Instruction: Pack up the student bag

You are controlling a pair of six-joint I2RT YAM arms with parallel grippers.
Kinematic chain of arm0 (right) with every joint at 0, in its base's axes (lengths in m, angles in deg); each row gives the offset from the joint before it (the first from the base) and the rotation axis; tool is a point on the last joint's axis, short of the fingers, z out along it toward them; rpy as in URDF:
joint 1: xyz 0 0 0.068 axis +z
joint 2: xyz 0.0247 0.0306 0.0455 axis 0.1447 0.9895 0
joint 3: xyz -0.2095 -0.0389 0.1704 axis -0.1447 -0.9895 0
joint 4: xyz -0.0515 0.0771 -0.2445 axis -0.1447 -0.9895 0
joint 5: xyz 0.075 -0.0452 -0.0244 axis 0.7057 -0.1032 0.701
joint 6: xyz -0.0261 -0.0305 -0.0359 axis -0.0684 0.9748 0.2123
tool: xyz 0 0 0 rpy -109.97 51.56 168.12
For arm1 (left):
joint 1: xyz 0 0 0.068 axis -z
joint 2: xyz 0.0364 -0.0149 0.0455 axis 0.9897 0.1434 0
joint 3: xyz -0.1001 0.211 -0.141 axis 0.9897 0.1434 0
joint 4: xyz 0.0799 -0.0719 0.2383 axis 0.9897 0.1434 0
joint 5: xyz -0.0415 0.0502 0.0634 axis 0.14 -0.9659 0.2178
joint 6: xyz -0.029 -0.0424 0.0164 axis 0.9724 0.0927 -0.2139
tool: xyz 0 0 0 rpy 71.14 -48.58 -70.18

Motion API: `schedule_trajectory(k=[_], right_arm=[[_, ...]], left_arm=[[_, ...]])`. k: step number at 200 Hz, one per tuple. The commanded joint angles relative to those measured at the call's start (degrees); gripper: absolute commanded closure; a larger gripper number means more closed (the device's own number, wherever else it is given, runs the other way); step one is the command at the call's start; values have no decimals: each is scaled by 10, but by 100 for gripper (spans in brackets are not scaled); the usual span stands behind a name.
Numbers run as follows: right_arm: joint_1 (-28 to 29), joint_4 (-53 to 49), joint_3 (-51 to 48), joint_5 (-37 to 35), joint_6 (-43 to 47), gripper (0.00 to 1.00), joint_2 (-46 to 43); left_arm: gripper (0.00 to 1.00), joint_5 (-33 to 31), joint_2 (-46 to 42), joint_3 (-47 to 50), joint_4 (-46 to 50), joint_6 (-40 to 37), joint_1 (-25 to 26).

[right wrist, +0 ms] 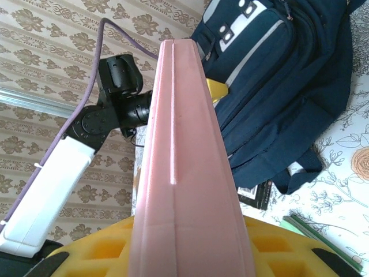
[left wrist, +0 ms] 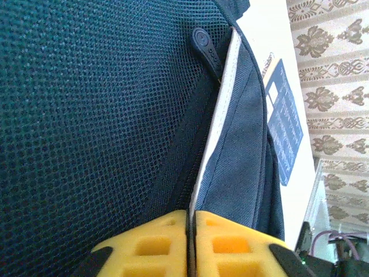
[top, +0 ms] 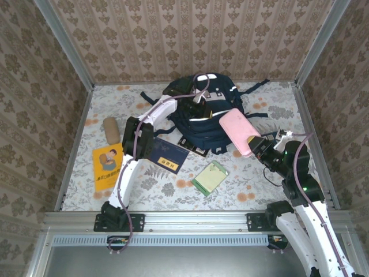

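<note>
The student bag [top: 202,118], a navy backpack with white stripes, lies at the back middle of the table. My left gripper [top: 199,97] reaches over its top. In the left wrist view its yellow fingers [left wrist: 155,242] are pressed together on the bag's zip edge [left wrist: 199,167], where dark mesh meets a white stripe; a zip pull [left wrist: 204,49] hangs further along. My right gripper [top: 262,147] is shut on a flat pink case [top: 239,131], held just above the bag's right side. The case [right wrist: 184,173] stands up between the yellow pads [right wrist: 104,248], with the bag [right wrist: 288,75] behind it.
On the floral table lie a brown pouch [top: 110,129], a yellow book [top: 108,166], a blue booklet [top: 167,154], a green notebook [top: 210,177] and a dark book [top: 196,148] partly under the bag. Patterned walls close in the left, back and right.
</note>
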Motion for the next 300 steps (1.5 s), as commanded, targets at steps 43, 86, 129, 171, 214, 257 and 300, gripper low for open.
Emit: schedule_trajectory(k=[43,86,129,171,214,257,300], right_arm=[[-9,8,-12,12,4,72,-6],[-9,13,-15,18,5,72,9],[-10,30,-29,25,1,72,19],[-11,84,-59,33,-32,71,47],[-10,262,-69,37,-150,72,185],[3,381,-10,9,-194,73,355],[34,456,63,0,-219,74,484]], left_arm=[[100,60,-38,-30,-49,72,-21],[100,82,-51,-76,-130,177,-54],[100,91,-53,-113,-238,294,-80],[100,90,-51,-117,-311,358,-88],[100,95,-48,-118,-326,369,-87],[100,96,-42,-117,-345,385,-87],[100,95,-41,-115,-360,399,-90]])
